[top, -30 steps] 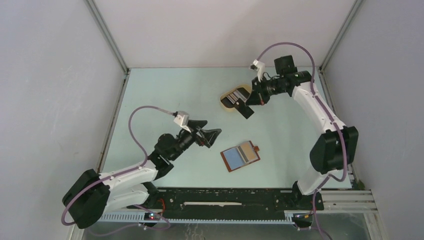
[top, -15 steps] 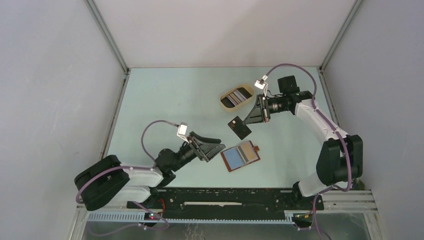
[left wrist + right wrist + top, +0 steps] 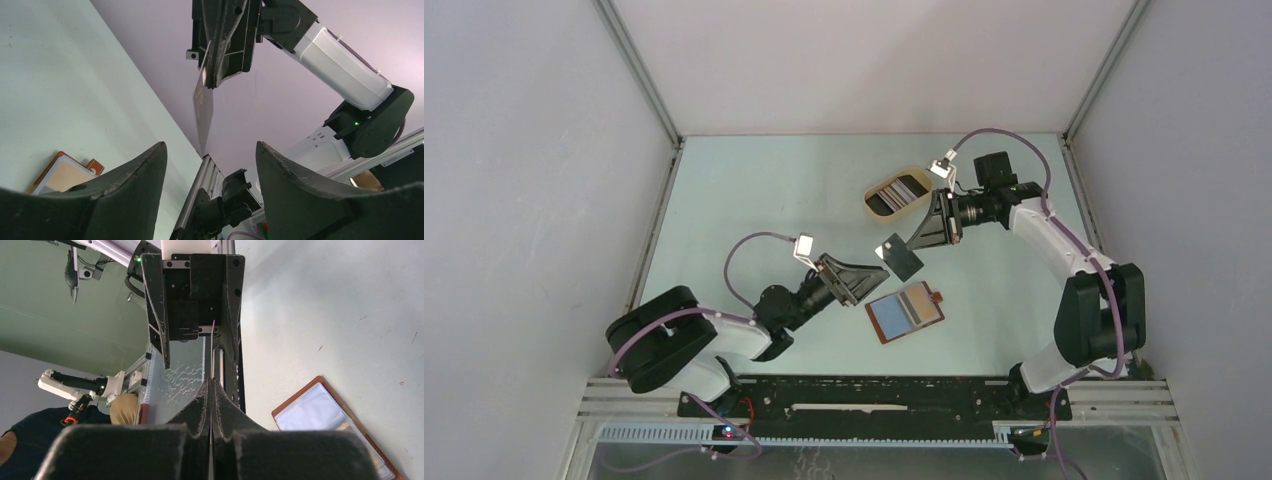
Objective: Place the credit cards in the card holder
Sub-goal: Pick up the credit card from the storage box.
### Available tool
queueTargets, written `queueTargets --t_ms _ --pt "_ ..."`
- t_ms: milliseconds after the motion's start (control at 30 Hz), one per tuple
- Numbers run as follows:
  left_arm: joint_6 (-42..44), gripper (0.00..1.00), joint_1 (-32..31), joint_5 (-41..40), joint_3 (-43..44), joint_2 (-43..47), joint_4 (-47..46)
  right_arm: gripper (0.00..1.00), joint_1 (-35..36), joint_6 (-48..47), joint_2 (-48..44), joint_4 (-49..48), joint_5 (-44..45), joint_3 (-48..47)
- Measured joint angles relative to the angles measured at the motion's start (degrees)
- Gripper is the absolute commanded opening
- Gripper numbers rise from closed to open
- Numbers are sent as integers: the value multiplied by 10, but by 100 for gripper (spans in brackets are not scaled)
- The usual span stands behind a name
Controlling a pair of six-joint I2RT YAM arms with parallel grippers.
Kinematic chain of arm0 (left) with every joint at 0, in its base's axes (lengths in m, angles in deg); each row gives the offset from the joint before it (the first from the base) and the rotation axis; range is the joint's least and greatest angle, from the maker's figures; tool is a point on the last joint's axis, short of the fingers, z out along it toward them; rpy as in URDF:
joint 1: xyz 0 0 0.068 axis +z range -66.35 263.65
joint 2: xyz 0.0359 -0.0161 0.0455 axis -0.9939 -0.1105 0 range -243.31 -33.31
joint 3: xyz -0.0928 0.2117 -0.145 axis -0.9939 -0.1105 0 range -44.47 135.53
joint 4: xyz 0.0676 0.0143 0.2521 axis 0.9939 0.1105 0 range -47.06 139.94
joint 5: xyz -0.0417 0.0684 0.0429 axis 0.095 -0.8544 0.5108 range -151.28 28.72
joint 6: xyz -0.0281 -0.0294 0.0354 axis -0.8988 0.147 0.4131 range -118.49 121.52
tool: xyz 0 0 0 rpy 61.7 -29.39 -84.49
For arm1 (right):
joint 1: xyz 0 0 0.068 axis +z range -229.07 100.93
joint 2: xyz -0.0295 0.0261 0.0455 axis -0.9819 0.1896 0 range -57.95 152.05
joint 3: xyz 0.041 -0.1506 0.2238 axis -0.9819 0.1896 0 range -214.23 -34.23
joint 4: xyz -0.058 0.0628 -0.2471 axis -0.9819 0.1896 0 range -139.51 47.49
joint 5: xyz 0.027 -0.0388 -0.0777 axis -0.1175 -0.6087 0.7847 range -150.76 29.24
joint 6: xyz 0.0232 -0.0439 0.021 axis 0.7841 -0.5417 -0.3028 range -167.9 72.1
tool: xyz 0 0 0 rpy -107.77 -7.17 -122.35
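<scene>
Left gripper (image 3: 860, 282) moved up beside black card (image 3: 900, 257), jaws apart, empty. Right gripper (image 3: 921, 240) pinches that card, 12 o'clock of card holder (image 3: 905, 311).

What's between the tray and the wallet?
A dark card, pinched in the right claw, hangs in the air between the tray and the wallet. The top view shows it.

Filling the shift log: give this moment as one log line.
right gripper: shut on black plastic credit card, airborne | left gripper: open, facing card | brown leather card holder: lying open
</scene>
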Motion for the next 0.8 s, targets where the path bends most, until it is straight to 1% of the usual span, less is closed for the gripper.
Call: queueTargets --t_ms 200,233,467,500,533,600,633,667,700,733,767,800 --pt "0 55 0 -6 5 -7 -9 0 10 0 9 0 -2 0" --pt "0 52 0 -9 8 -10 -10 0 14 0 9 0 -2 0" --pt "-5 15 6 -13 21 -21 -12 0 28 -1 14 0 -1 0" --pt "-6 5 8 -12 22 -22 -12 0 29 -2 14 1 1 0" --pt "-5 1 9 -11 23 -23 -12 0 30 -2 14 1 3 0" --pt "-5 0 11 -8 24 -25 -12 1 31 -3 14 1 6 0" --pt "-4 0 13 -4 24 -26 -12 10 33 -5 14 2 8 0" --pt "-4 0 15 -1 24 -26 -12 26 33 -6 14 2 11 0" --pt "-4 0 17 2 24 -26 -12 37 34 -8 14 3 15 0" --pt "-4 0 18 4 24 -26 -11 45 35 -17 14 6 25 0" --pt "-3 0 20 5 24 -26 -11 50 36 -28 14 12 37 0" --pt "-1 0 23 7 21 -23 -12 52 37 -41 14 21 50 -1"
